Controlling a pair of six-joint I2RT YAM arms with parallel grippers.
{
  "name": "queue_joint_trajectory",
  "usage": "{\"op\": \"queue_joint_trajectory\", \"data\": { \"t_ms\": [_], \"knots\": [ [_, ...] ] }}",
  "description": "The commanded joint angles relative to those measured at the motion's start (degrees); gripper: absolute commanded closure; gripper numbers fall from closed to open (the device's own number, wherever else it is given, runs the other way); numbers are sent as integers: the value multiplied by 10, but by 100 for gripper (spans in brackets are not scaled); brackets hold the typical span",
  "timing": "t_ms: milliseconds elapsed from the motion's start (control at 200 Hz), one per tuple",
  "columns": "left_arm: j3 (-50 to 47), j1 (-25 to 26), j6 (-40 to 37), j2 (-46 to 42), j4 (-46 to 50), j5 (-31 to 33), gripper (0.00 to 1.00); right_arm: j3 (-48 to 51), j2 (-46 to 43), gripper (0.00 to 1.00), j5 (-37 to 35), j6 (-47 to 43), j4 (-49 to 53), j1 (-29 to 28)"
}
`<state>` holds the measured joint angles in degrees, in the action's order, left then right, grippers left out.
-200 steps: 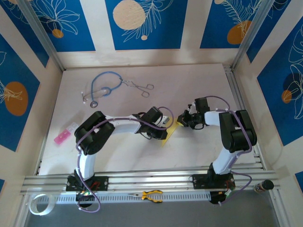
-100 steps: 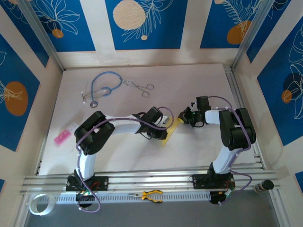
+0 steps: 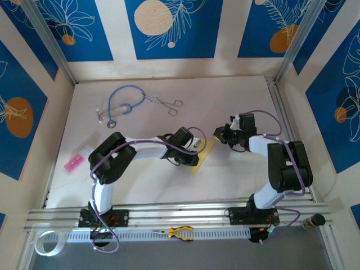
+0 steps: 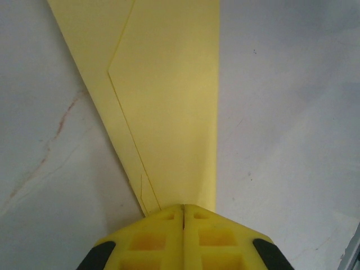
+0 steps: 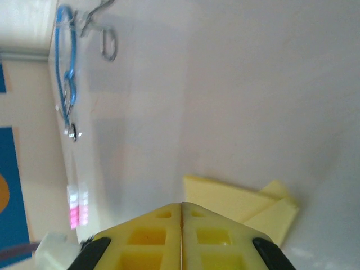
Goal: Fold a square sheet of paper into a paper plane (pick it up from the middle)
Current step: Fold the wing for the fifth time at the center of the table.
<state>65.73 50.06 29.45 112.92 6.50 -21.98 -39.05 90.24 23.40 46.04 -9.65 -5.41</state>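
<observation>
**Paper plane mid-table, both grippers closed beside it**

The paper plane, a narrow pale-yellow wedge of layered folds, lies flat near the middle of a white table. In the left wrist view the surface around it carries faint reddish scuffs and small dark specks.

The left gripper has its fingers pressed together, and their tips meet the plane's narrow end. The paper lies face-up under them rather than nipped in the seam. The right gripper is also closed tight, just off the plane's far right end and not touching it.

Beyond the plane and to its left lies a blue stethoscope, with a pair of steel forceps just beside it. Well to the plane's left, near the table edge, sits a small pink object.

Nearer than the plane, past the aluminium rail, rest yellow-handled pliers, and a roll of tape sits off to the left.

Pale wooden walls enclose the table, hung with blue panels bearing white leaf outlines and orange and cream discs.
</observation>
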Motion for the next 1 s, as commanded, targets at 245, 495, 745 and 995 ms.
{"op": "queue_joint_trajectory", "data": {
  "t_ms": [245, 495, 745, 995],
  "knots": [
    [-26, 14, -6, 18, 86, 14, 100, 76, -63, 100, 4, -18, 52, -93],
    [-27, 14, -2, 21, 80, 9, 100, 125, -64, 100, 35, 11, -3, -113],
    [-42, 14, 9, 19, 66, 6, 100, 106, -15, 100, 76, 7, -30, -108],
    [-36, 15, 7, 21, 70, 6, 100, 122, 28, 100, 53, -4, -31, -100]
  ]
}}
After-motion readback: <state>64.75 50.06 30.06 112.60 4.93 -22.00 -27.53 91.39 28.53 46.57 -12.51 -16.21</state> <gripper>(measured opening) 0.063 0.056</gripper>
